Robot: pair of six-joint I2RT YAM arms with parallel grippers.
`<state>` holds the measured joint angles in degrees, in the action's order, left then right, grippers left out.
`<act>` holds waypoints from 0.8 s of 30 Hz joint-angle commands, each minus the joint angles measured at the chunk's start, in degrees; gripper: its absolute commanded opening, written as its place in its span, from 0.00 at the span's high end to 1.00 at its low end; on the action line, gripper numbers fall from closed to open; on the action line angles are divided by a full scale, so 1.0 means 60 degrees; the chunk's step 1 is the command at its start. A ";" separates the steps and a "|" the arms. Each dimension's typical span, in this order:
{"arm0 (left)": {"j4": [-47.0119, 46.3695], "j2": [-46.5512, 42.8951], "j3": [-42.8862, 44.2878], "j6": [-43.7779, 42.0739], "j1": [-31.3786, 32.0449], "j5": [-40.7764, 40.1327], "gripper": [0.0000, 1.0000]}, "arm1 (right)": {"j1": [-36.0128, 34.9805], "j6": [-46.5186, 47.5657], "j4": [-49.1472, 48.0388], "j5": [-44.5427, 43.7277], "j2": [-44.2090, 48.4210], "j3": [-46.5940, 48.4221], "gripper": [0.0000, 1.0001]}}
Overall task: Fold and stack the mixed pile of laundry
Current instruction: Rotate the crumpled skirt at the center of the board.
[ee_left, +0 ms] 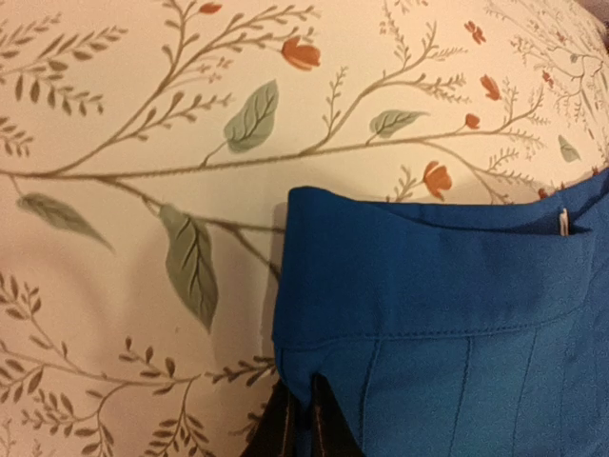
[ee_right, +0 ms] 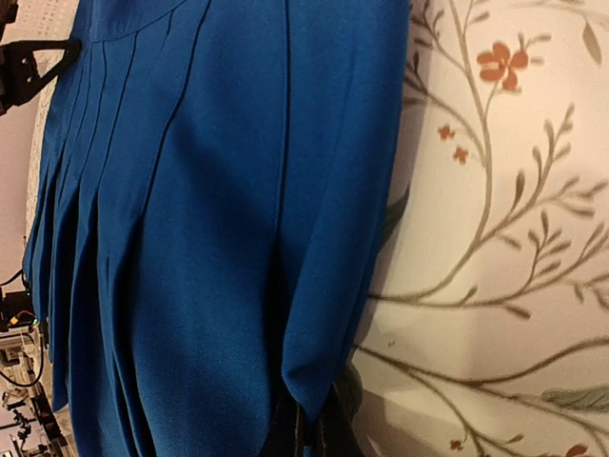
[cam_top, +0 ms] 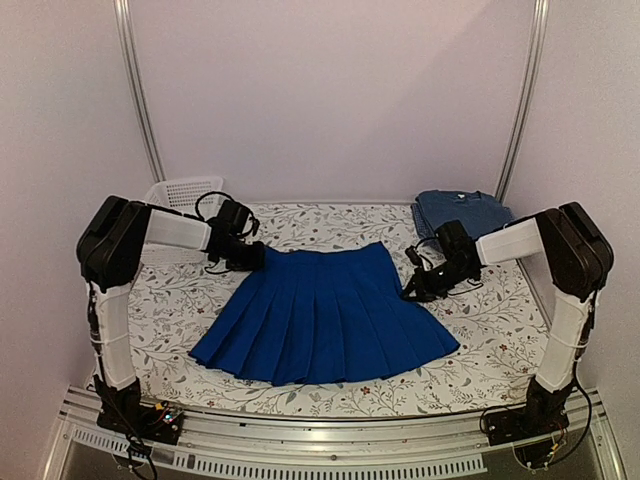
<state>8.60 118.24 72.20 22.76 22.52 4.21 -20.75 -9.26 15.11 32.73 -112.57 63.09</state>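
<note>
A bright royal-blue pleated skirt (cam_top: 325, 315) lies spread flat on the flowered cloth, waistband toward the back. My left gripper (cam_top: 258, 256) is shut on the skirt's left waistband corner (ee_left: 314, 381), its fingers pinching the fabric edge. My right gripper (cam_top: 412, 290) is shut on the skirt's right side edge (ee_right: 328, 400). A folded grey-blue garment (cam_top: 462, 212) sits at the back right. The navy T-shirt and checked shirt are not in view.
A white plastic mesh basket (cam_top: 185, 192) stands at the back left behind my left arm. The flowered tablecloth (cam_top: 500, 330) covers the table. Metal frame posts rise at both back corners, and a rail runs along the near edge.
</note>
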 commanded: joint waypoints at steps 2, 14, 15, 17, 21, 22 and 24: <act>0.0268 0.1300 0.1866 -0.0776 0.0090 0.0223 0.96 | -0.0516 -0.1413 -0.0554 0.0526 0.1233 -0.2049 1.00; 0.1573 0.3564 0.7271 -0.2625 0.1043 0.1150 0.65 | -0.3342 -0.4169 -0.1747 0.0622 0.3756 -0.2826 0.63; 0.1524 0.3258 0.7129 -0.2610 0.1099 0.1088 0.59 | -0.3036 -0.3851 -0.1137 0.0214 0.3961 -0.2585 0.59; 0.1214 0.2488 0.6291 -0.2386 0.1098 0.0973 0.46 | -0.2280 -0.3163 -0.0466 -0.0313 0.4249 -0.2212 0.53; 0.0915 0.0918 0.4658 -0.2126 0.1044 0.0430 0.32 | -0.1494 -0.2110 0.0260 -0.0953 0.3958 -0.1052 0.51; 0.0948 0.0566 0.4276 -0.2041 0.1035 0.0217 0.30 | -0.1480 -0.1908 0.0465 -0.1126 0.3697 -0.0592 0.51; 0.0948 -0.0075 0.3456 -0.1828 0.0998 -0.0068 0.28 | -0.1489 -0.1438 0.0738 -0.1068 0.2966 0.0375 0.50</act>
<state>14.81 125.93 99.77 9.96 29.78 8.34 -29.12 -25.28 13.28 29.82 -89.36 57.19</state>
